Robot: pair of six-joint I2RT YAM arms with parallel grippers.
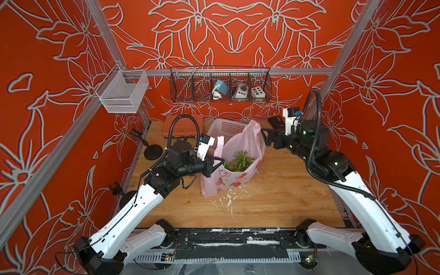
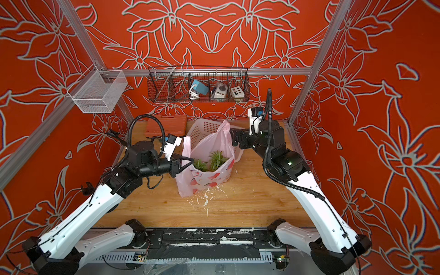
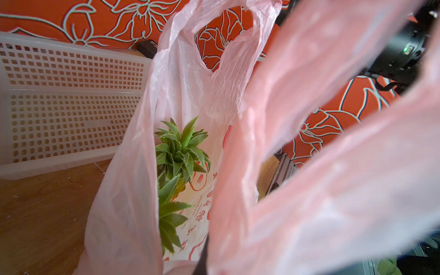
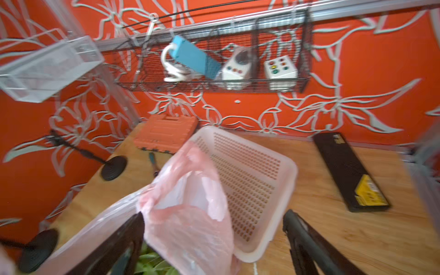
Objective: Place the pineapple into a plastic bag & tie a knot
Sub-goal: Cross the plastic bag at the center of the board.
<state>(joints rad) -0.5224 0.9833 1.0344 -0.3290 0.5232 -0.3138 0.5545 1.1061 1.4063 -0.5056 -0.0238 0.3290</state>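
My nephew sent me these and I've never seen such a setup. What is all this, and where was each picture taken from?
These are two robot arms mounted at the near edge of a wooden table. Two pictures look down from overhead and show nearly the same view. The other two come from a camera on each wrist. A pink plastic bag stands mid-table with green pineapple tops inside. The left fingers are pinched shut on the bag's edge. The right fingers are spread open by its far handle, holding nothing. Behind the bag lie a white basket, an orange case and a black box. The handles are not yet tied.
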